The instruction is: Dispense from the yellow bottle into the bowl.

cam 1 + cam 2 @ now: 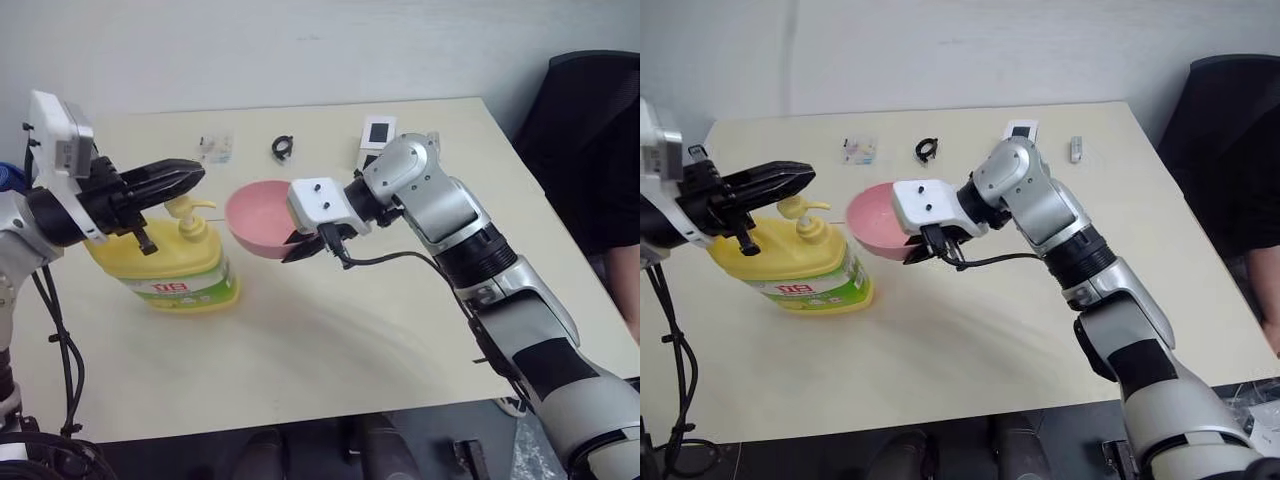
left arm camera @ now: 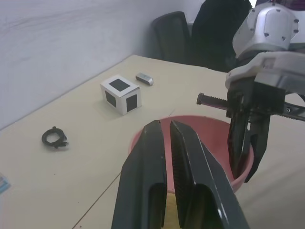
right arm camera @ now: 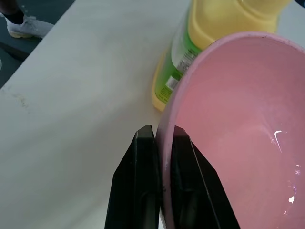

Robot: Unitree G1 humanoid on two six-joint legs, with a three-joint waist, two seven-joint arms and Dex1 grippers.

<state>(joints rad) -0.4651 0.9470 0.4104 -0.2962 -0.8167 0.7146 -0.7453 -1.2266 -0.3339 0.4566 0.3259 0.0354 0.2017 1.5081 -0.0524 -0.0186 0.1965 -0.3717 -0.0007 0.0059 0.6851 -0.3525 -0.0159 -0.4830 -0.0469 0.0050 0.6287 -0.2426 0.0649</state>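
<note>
Beige table [image 1: 330, 340] seen under everything

Yellow bottle [image 1: 170, 265] stood upright on table at 9 o'clock side, pump top at 12 o'clock of its body

Bowl [image 1: 258, 215] lifted off table, tilted, placed at 3 o'clock of pump, just beside it

Right gripper [image 3: 159, 143] closed on bowl rim, one finger inside, one outside

Left gripper [image 1: 185, 175] held above pump, fingers closed together, nothing gripped

White cube [image 2: 120, 94] and black ring [image 1: 283, 148] seen at 12 o'clock edge

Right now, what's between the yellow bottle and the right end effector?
The pink bowl, pinched by its rim in the right end effector, hangs beside the yellow bottle; head views show it.
</note>
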